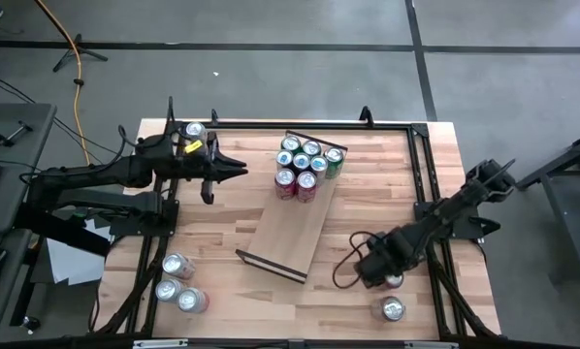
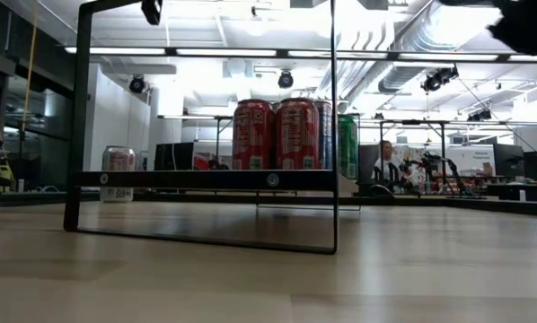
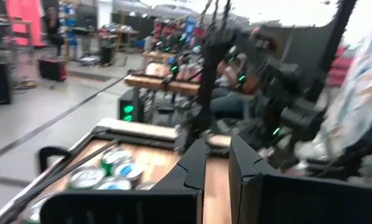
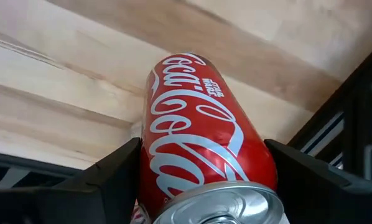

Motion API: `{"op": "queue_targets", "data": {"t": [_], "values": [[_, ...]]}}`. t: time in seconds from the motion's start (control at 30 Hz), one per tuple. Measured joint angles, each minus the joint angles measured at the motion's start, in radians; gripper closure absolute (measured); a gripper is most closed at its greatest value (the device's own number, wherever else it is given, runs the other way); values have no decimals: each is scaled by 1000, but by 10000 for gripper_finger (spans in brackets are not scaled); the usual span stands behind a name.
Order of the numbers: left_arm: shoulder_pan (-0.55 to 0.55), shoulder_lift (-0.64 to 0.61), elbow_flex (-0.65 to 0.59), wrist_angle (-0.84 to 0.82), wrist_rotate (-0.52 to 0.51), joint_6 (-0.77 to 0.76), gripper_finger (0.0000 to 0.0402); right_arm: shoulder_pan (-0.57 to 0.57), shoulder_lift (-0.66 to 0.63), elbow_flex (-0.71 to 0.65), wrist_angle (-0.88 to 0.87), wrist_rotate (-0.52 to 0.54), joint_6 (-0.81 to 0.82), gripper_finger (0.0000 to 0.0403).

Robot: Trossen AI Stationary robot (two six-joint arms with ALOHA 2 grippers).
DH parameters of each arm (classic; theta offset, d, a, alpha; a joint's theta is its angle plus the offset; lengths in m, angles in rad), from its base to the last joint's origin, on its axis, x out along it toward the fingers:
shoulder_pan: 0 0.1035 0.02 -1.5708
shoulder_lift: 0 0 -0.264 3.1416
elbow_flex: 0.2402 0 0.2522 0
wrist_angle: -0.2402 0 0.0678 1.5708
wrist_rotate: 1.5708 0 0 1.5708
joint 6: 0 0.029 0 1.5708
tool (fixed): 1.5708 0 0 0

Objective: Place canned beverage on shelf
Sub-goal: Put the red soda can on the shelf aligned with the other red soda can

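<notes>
The right pincer stands low by the plank tabletop's right edge, fingers spread either side of a red Coca-Cola can, gripping it. The light-wood shelf lies mid-table, its near half bare, eight cans clustered at its far end. The left pincer hovers closed.

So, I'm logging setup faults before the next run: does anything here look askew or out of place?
The shelf lies skewed, diagonal to the tabletop's edges. Its cans stand upright, bunched at one end. No spills or dents show. The right gripper grips an upright red Coca-Cola can; that looks normal.
</notes>
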State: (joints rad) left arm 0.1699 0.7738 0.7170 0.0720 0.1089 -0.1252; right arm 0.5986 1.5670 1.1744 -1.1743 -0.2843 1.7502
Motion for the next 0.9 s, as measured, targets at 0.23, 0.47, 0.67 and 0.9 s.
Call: {"op": "queue_targets", "data": {"t": [0.23, 0.47, 0.67, 0.9], "values": [[0, 0, 0, -76, -52, -1, 401, -121, -55, 80, -86, 131, -163, 113], [0, 0, 0, -144, -41, -14, 402, -252, -56, 160, -84, 214, -360, 113], [0, 0, 0, -200, -40, -47, 401, -329, -56, 197, -76, 254, -518, 113], [0, 0, 0, -256, -40, -47, 401, -427, -56, 290, -66, 311, -755, 113]]}}
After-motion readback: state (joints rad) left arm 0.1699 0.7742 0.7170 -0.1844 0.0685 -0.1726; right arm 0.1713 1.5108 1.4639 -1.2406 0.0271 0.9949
